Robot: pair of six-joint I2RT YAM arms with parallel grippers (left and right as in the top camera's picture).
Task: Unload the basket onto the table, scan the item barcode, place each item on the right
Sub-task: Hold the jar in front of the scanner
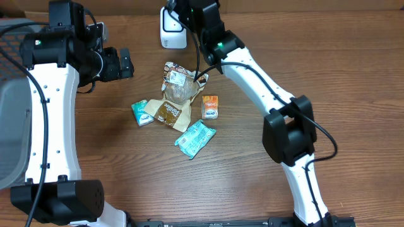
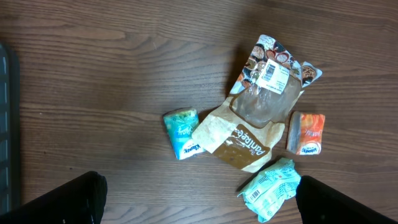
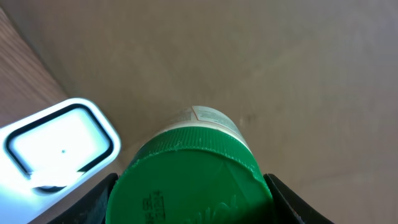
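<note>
My right gripper is shut on a green-lidded jar; both fingers press against the sides of the lid. The jar hangs just right of the white barcode scanner, whose window faces the camera. From overhead the right gripper sits beside the scanner, and the jar is out of view past the top edge. My left gripper hovers open and empty left of the pile of packets, its fingers spread wide above the wood.
On the table lie a brown snack bag with a clear window, an orange packet, a small teal packet and a larger teal packet. A grey bin stands at the left edge.
</note>
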